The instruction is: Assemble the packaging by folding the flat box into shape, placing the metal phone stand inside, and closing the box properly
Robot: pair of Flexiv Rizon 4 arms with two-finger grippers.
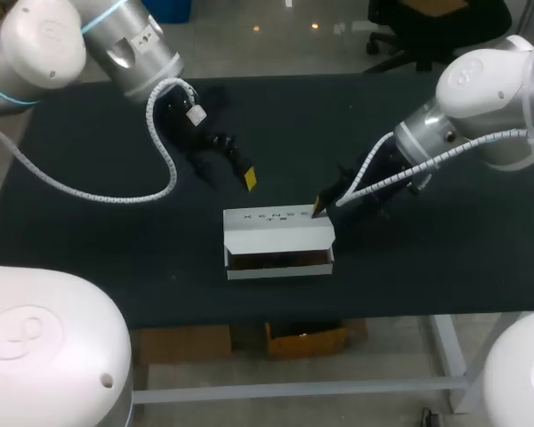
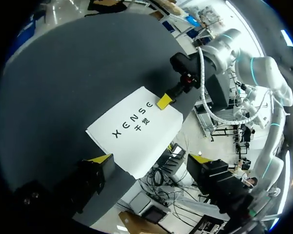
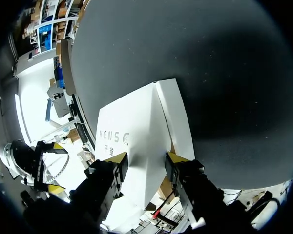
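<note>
Jaws apart; white box (image 1: 276,229) on black table (image 1: 116,249)

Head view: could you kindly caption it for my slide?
Right pincer at the white box's back corner, left pincer hovering behind it.

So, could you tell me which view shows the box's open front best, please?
The head view: the white box faces the camera, its dark opening visible. The left wrist view shows only its printed lid; the right wrist view, mostly lid.
</note>
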